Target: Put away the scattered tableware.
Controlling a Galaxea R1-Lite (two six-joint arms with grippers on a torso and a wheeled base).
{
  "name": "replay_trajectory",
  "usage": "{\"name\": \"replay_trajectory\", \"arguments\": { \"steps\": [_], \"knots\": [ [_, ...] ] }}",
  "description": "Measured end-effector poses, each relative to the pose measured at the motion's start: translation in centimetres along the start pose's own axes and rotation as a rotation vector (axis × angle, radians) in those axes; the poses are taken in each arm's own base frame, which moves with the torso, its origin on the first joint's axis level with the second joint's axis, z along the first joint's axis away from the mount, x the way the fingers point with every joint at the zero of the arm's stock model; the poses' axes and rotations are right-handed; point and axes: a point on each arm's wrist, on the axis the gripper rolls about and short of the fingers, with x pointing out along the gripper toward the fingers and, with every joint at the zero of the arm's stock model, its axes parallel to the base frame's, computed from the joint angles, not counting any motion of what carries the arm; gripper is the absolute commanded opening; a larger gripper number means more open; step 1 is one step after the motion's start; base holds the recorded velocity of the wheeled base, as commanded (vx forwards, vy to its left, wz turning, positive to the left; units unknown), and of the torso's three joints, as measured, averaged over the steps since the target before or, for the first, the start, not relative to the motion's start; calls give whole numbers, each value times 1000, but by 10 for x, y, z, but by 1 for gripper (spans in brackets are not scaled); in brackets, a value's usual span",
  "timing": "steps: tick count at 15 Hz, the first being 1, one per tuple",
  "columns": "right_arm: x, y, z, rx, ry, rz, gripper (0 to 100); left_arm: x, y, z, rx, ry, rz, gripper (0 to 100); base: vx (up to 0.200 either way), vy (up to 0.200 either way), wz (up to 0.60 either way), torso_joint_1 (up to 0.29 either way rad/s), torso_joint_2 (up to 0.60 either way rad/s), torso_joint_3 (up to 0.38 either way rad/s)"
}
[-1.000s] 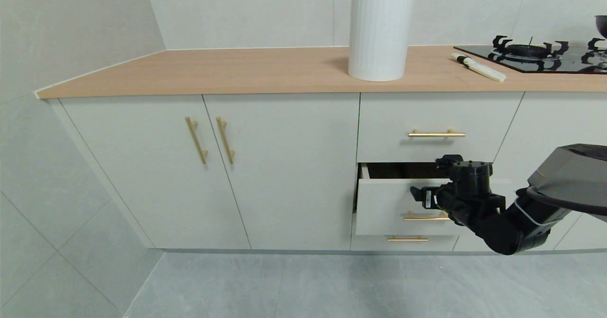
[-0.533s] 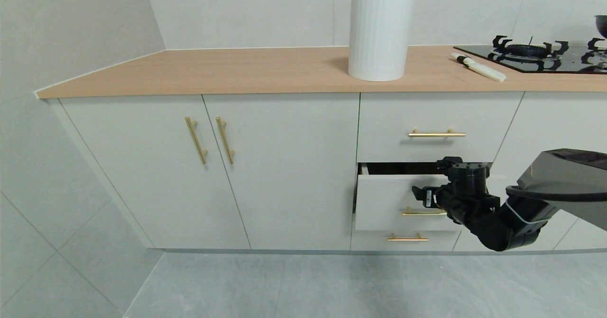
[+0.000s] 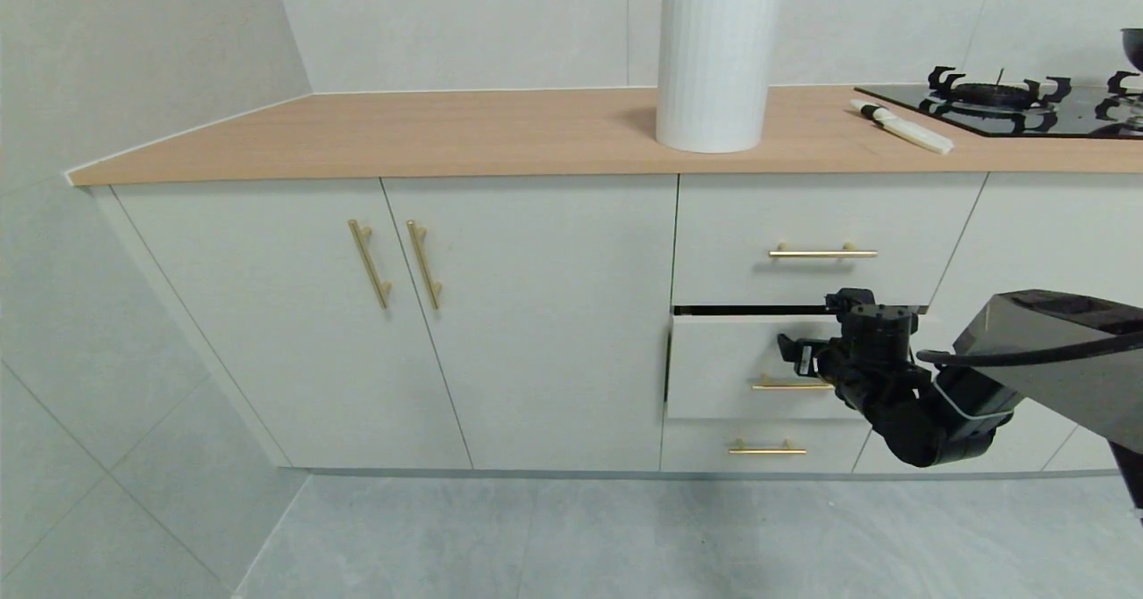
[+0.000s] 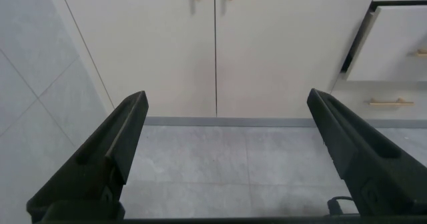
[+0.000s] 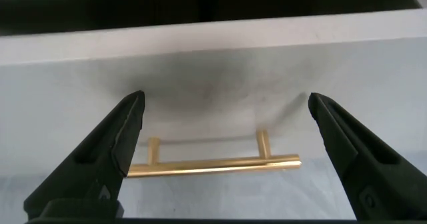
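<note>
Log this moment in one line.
right hand: open, before handle of middle drawer | middle drawer: slightly ajar | left hand: open, facing cabinet doors

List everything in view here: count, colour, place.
Tall ribbed cylindrical container: 1, white, on the wooden countertop.
Gas hob: 1, black, countertop's right end.
Slim utensil: 1, cream-white, lying on the countertop beside the hob.
Cabinet doors: 2, pale grey, under the countertop, left.
Drawers: 3, pale grey, right of the doors; middle drawer slightly open.
Left gripper: 1, black, open, over the floor, facing the doors.
Right gripper: 1, black, open, before the middle drawer's gold handle.
</note>
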Motion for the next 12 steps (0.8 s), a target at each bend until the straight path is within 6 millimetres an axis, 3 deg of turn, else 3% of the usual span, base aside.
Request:
{"name": "replay_trajectory", "arguments": {
  "steps": [12],
  "knots": [
    [42,-5,2,81,-129,-95,100,0,0,0,0,0,0,100,0,0,0,0,0,0]
  ]
}}
